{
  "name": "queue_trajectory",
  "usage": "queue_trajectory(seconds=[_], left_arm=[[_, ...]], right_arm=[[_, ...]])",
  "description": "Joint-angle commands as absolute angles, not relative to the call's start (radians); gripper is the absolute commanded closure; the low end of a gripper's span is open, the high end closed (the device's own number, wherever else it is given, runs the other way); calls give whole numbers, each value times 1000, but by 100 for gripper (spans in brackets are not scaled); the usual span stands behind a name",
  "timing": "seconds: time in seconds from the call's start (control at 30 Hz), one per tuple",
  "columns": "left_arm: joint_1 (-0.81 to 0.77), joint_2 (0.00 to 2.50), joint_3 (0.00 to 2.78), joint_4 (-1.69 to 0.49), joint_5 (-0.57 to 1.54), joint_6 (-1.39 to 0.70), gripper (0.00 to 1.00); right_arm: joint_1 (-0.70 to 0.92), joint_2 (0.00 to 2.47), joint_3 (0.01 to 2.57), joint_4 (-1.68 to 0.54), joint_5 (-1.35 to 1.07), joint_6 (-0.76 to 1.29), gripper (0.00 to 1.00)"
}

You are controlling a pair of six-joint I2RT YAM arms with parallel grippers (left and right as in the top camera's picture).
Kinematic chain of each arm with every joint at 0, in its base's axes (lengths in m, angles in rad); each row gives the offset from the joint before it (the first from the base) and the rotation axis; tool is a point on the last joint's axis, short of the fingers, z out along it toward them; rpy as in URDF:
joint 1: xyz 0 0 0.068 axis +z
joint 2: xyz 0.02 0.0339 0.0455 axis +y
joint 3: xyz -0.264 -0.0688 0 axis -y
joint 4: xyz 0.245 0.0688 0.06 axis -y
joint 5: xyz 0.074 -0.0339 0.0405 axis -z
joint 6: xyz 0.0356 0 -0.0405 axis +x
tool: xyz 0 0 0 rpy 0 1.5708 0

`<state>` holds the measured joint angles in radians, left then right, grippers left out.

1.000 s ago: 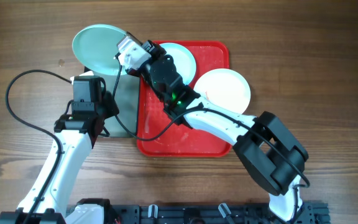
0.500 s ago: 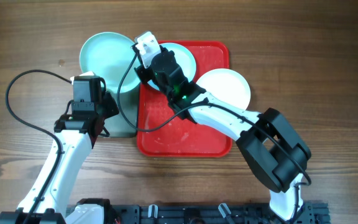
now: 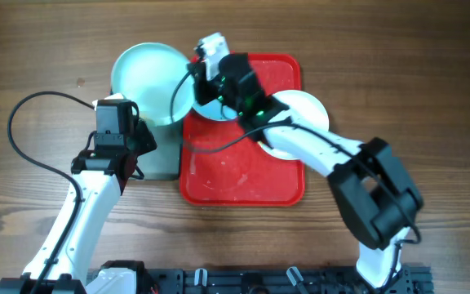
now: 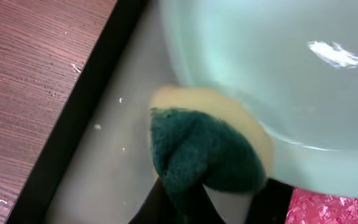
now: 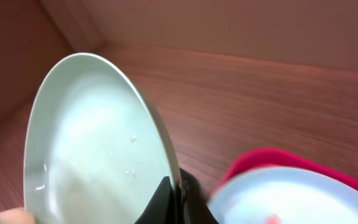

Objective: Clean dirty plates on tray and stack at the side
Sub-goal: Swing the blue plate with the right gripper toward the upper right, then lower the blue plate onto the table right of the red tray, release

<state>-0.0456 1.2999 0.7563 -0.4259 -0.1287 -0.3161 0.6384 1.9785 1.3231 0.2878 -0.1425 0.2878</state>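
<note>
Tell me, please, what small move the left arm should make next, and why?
Probably hold the sponge still while the right arm carries the light blue plate away. The right gripper pinches that plate's rim, holding it over the grey tray. A few small white specks dot its face, and the left gripper, shut on the sponge, sits right by the plate's edge.

blue plate (image 3: 145, 77) tilted off tray (image 3: 235, 175) | 2nd plate (image 5: 278, 196) inside | white plate (image 3: 312, 110) prob. over rim
</note>
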Motion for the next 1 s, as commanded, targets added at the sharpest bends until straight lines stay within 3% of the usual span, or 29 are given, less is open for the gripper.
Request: queue_trajectory(seconds=[0.0, 0.57, 0.97], left_arm=[[-41, 1306, 766, -427, -131, -324, 96], [-41, 1306, 766, -430, -131, -321, 96], [-41, 1306, 766, -430, -123, -321, 96]], right_arm=[[570, 1848, 1341, 204, -256, 344, 96], [241, 1664, 1341, -332, -398, 341, 96], [-67, 1664, 1341, -543, -356, 341, 96]])
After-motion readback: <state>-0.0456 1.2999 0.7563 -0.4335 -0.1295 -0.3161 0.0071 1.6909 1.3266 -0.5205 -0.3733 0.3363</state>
